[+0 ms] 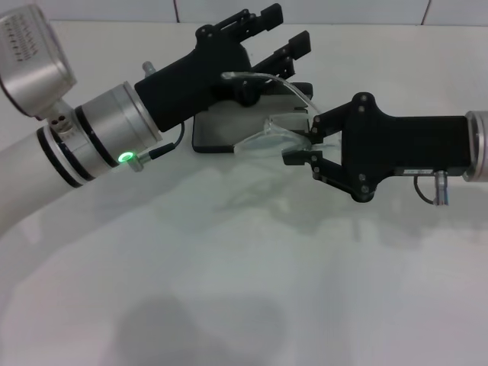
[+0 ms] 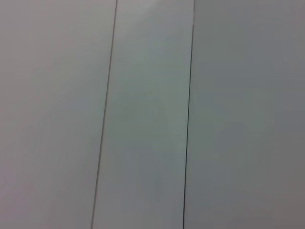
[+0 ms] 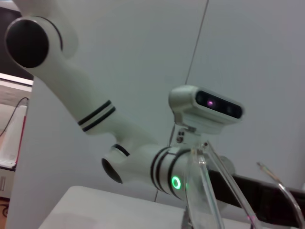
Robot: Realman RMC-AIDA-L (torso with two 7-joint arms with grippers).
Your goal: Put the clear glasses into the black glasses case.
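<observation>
The black glasses case (image 1: 217,128) lies open on the white table in the head view, its grey lining showing, partly hidden under my left arm. The clear glasses (image 1: 273,136) hang just above the case's right end, one thin arm (image 1: 259,76) arching up over it. My right gripper (image 1: 305,146) comes in from the right and is shut on the lens edge. In the right wrist view the clear glasses arms (image 3: 205,191) rise close to the camera. My left gripper (image 1: 276,34) hovers above the case's far side, open and holding nothing.
The white table (image 1: 244,290) spreads out in front, with a tiled wall behind it. The left wrist view shows only wall panels (image 2: 152,114). My left arm (image 3: 133,157) and its wrist camera (image 3: 209,107) fill the right wrist view.
</observation>
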